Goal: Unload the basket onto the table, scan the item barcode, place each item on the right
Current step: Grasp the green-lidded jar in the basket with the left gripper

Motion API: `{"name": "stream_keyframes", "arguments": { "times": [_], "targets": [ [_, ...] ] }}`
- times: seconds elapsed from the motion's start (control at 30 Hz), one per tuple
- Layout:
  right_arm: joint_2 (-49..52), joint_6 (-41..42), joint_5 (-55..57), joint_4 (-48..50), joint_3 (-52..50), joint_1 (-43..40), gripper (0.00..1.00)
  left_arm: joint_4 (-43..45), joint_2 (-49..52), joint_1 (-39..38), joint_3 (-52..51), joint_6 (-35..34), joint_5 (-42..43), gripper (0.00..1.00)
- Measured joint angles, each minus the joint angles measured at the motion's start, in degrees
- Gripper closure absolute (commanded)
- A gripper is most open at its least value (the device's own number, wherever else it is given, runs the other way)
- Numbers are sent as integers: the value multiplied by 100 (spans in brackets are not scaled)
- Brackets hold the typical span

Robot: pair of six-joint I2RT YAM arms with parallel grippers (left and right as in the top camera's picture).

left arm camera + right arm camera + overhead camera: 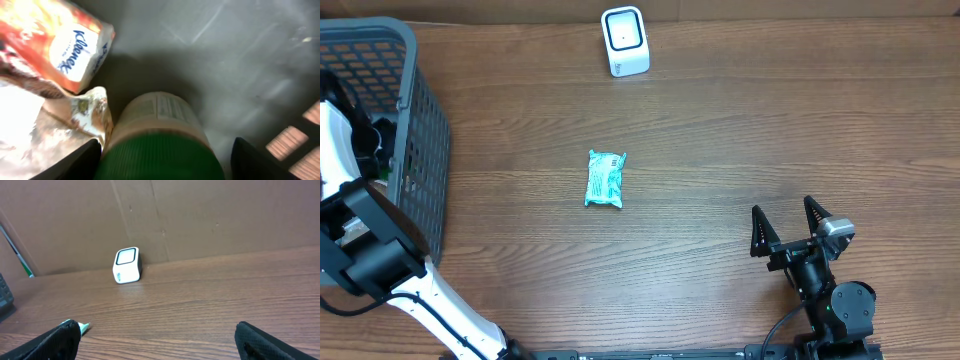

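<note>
Wooden bench [720, 150]: left gripper [165, 150] spread around green-capped bottle [160, 117] in left-edge basket [420, 150]; right gripper [783, 207] fingers spread wide.

Basket [430, 150] at the table's [740, 140] far left corner crowded with bottle [160, 120], tissue pack [75, 52] and foil packets [30, 130], bare floor beside them, open wood between small packet [605, 178] and scanner [624, 40]
</note>
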Motion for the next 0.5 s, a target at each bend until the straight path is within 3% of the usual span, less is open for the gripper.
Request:
{"name": "stream_keyframes", "arguments": {
  "times": [0.2, 0.5],
  "targets": [
    [0, -2, 0, 2, 0, 0, 0, -358, 0, 0, 450, 72, 122, 29],
    [0, -2, -2, 2, 0, 0, 0, -254, 0, -2, 92, 234, 122, 30]
  ]
}}
